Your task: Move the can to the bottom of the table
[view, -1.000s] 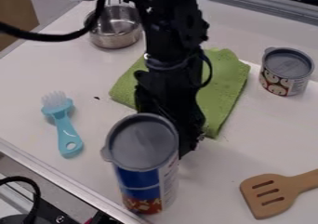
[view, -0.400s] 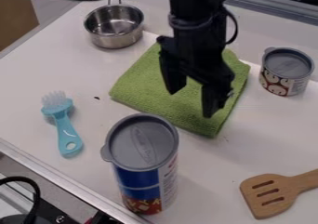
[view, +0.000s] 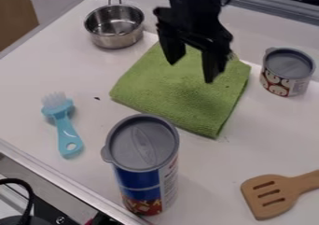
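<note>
Desk point(view: 37, 84), white, approx. level: carries all items. Green cloth point(view: 181, 98) lies flat, mid-desk. I have the gripper point(view: 192, 70) over the cloth, fingers spread wide, nothing held, tips pointing down. Tall can point(view: 138, 178) stands at the desk's near side, just inside the front edge, i.e. toward the bottom of view and slightly L of the gripper, well apart from it. Long axis vert., so any re-grip would need the gripper brought over the can, one finger each side. Short can point(view: 287, 74) sits upright, upper R.

Tall can's finish: blue band round the body, red base w/ pale shapes, printed white panel on the R flank, gray lid point(view: 143, 144) seated on top, small tab point(view: 107, 155) at its L rim. My assessment: can meets spec. if the tall one is meant; rec. no contact, as a nudge edgeward could tip it off.
</note>
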Robot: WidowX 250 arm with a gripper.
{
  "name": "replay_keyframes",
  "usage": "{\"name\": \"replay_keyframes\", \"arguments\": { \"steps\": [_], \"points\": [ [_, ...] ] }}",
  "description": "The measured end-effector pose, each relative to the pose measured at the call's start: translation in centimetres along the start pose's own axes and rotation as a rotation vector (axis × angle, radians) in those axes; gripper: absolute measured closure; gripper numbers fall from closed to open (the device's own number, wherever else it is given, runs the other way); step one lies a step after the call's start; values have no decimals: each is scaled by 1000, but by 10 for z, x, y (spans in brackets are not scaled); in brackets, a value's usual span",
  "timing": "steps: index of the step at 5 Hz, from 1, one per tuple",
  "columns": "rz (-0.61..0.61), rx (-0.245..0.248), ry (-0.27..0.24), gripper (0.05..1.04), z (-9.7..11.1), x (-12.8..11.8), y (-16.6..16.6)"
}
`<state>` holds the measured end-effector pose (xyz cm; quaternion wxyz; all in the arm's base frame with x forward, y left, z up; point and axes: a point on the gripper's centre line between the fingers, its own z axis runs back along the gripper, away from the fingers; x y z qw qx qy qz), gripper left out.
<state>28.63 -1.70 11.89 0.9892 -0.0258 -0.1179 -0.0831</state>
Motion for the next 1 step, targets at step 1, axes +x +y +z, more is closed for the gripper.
{"name": "replay_keyframes", "arguments": {
  "steps": [1],
  "points": [
    [59, 3, -46, 86, 7, 12, 31]
  ]
}}
